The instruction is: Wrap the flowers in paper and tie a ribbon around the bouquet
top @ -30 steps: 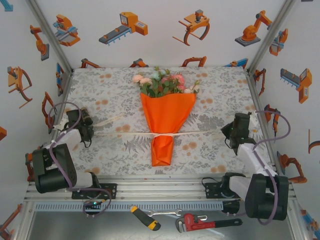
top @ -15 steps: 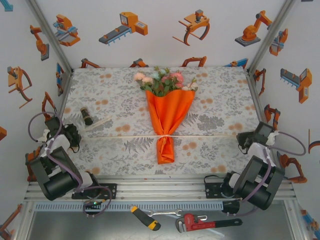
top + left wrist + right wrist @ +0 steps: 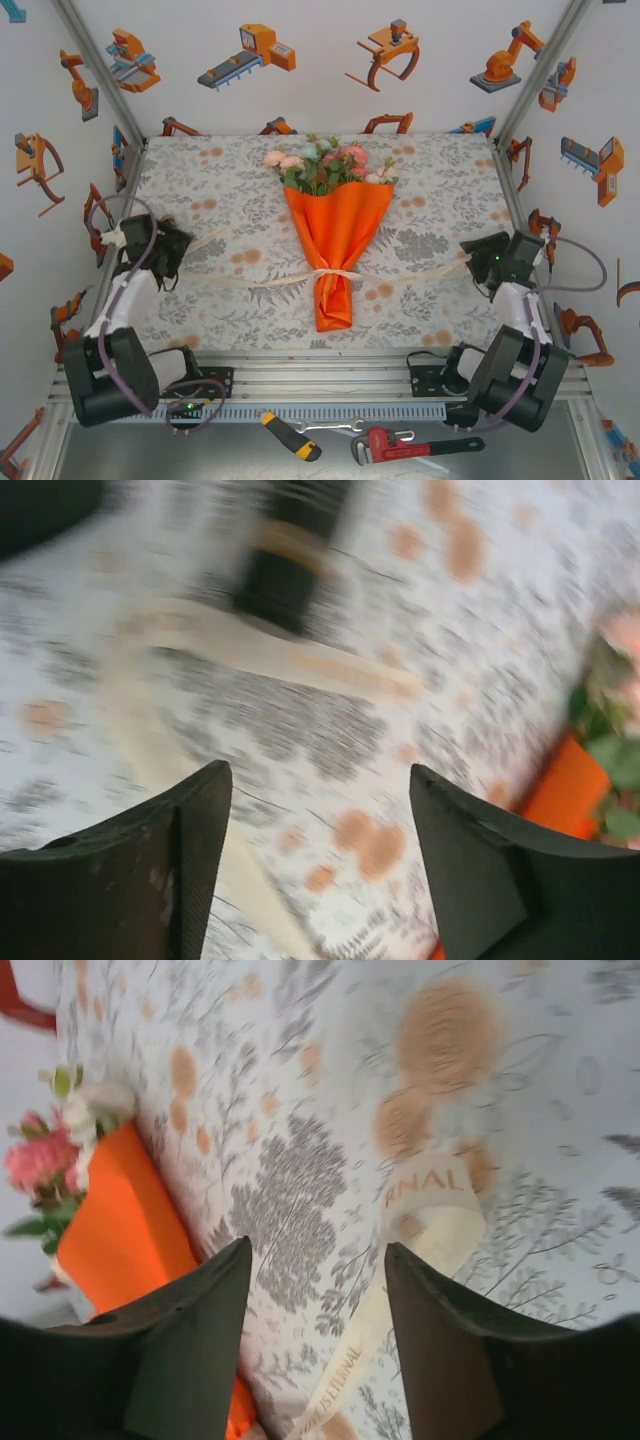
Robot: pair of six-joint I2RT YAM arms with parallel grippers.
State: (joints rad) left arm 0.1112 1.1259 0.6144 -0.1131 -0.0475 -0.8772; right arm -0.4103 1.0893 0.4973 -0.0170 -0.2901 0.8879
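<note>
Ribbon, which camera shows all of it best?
The top camera: the ribbon shows nearly whole there, tied round the bouquet with both ends trailing sideways. The left wrist camera gives a blurry stretch; the right wrist camera shows one lettered end.

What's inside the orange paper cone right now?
Pink, peach and white flowers with green leaves poke from the wide top of the paper. Their stems are covered by it.

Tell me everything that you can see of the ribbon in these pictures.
The ribbon is a narrow cream strip, soft like fabric, with tan printed letters. It is cinched around the narrow lower part of the orange paper cone. Its two ends run slack to the left and right, lying on the tablecloth. The right end is bent back.
</note>
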